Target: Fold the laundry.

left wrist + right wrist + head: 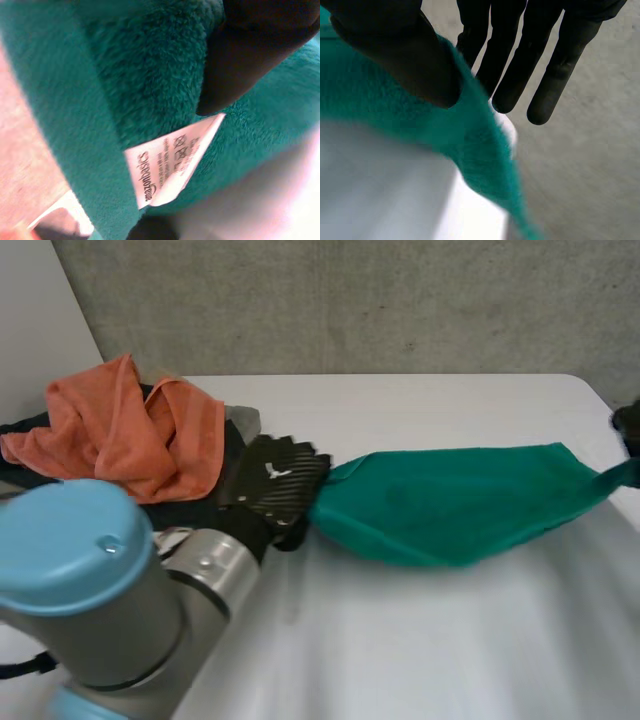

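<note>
Left arm [100, 580]: closest to the camera, a grey joint under a light-blue cap, low at the near-left of the white table [400, 640].
Left hand [272, 485]: clenched on the left end of the green towel [450, 505], back of the hand turned up. In its own wrist view, one dark finger pressed into the pile just beside the care label [170, 165].
Green towel: stretched between the two hands across the middle of the table, widest and sagging toward the left hand, narrowing to a thin strip at the right hand. Could not tell whether the low edge touched the table or hung just off it.
Care label: white, printed, stuck out from the towel's edge near the left hand's finger.
Right hand [400, 55]: at the table's right edge, grasping the towel's right corner. Thumb pressed on one face of the cloth, fingers [547, 75] held straight behind it.
Orange towel [130, 430]: crumpled on top of dark clothes [25, 435] at the back-left of the table, just behind the left hand and apart from the green towel.
Wall [400, 300]: grey, rough, directly behind the table.
</note>
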Robot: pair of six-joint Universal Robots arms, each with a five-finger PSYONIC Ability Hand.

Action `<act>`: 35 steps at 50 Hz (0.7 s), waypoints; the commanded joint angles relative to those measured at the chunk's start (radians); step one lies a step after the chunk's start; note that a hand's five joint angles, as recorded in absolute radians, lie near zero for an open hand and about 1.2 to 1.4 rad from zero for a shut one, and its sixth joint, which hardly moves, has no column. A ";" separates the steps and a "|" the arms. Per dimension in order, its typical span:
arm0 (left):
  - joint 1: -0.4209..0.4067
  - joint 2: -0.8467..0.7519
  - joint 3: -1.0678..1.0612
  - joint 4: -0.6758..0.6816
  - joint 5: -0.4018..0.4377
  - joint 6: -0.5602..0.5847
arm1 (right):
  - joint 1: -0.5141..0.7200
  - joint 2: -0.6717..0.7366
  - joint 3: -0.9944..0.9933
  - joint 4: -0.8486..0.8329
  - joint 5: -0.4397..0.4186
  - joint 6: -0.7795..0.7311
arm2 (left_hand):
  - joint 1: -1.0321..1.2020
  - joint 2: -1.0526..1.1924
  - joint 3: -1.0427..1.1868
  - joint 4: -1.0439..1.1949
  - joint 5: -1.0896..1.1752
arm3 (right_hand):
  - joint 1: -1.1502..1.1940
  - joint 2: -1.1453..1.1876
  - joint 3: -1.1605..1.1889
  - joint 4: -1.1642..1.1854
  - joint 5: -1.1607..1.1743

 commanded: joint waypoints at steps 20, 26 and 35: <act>0.382 0.003 0.065 -0.043 0.290 -0.025 | 0.071 0.148 0.090 -0.219 0.028 0.023 | -0.932 -0.986 -0.984 -0.989 -0.946 | 0.270 0.220 0.211 0.201 0.225; 0.424 -0.231 0.204 -0.059 0.363 0.028 | 0.081 0.193 0.093 -0.219 0.028 0.023 | -0.850 -0.904 -0.901 -0.907 -0.863 | 0.270 0.220 0.211 0.201 0.225; 0.430 -0.451 0.362 -0.060 0.350 0.228 | 0.081 0.211 0.103 -0.221 0.028 0.021 | -0.744 -0.798 -0.796 -0.801 -0.758 | 0.270 0.220 0.211 0.201 0.225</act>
